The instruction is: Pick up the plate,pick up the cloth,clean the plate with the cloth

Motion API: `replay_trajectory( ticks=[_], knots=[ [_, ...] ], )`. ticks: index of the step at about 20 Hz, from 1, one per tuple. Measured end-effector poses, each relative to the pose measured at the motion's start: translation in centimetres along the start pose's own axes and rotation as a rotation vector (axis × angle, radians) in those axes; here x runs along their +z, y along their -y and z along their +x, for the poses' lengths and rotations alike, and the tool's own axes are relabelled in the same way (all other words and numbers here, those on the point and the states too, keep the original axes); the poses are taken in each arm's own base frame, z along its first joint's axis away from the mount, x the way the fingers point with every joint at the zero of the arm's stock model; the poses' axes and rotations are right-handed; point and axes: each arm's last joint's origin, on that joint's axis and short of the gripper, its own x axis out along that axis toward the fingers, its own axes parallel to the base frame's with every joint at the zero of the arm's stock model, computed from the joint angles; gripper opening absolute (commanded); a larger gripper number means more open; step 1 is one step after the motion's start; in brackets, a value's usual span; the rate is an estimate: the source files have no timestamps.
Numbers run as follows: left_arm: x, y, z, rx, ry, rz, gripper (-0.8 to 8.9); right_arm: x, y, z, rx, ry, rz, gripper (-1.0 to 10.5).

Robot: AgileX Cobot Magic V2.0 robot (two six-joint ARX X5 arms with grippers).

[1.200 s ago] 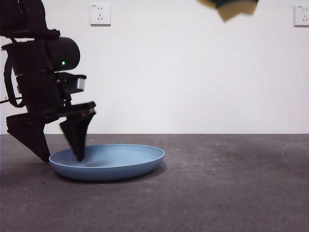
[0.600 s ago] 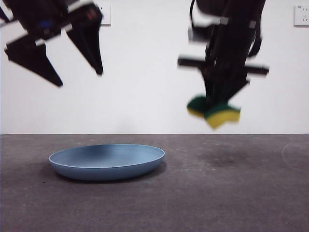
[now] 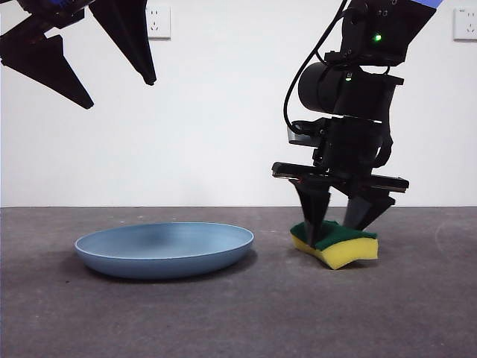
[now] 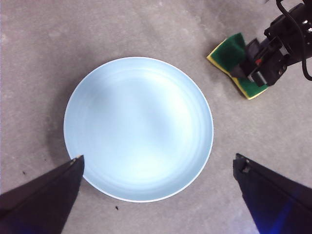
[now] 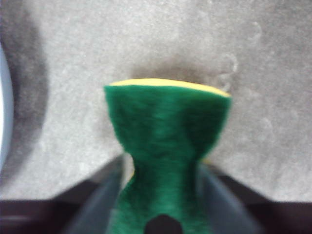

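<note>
grey table [image 3: 238,313]: right gripper [image 3: 339,224] pinches green-topped yellow cloth [image 3: 335,245]; left gripper [image 3: 112,82] spread wide.

Blue plate [image 3: 165,249] beside squeezed sponge [image 3: 335,245]

My front camera sits low, level with the table [image 3: 417,313], facing a white wall. My left wrist camera looks straight down from high above the plate [image 4: 139,127]. My right wrist camera hangs very close over the sponge [image 5: 168,134]. All three views share the sponge; plate fully appears in two.
</note>
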Motion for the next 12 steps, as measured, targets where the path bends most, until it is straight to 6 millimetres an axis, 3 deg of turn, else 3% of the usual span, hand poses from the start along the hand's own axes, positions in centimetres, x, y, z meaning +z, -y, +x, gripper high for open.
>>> replay_trajectory(
  ticks=[6,9,10,11,12],
  knots=[
    [0.2,0.0,0.0,-0.001,0.017,0.003,5.33,0.0,0.0,-0.3,0.001,0.005,0.007,6.0],
    [0.2,0.0,0.0,0.000,0.020,0.004,5.28,0.2,-0.2,-2.8,0.012,0.073,0.004,5.6],
    [0.3,0.0,0.0,-0.001,0.026,0.014,4.55,0.3,-0.3,-4.1,0.017,0.105,0.003,3.6],
    [0.3,0.0,0.0,0.009,0.029,0.024,2.95,0.2,-0.3,-5.4,0.022,0.131,0.002,1.2],
    [0.3,-0.1,0.0,0.024,0.030,0.036,0.77,0.0,-0.3,-6.6,0.024,0.149,-0.001,-0.1]
  ],
)
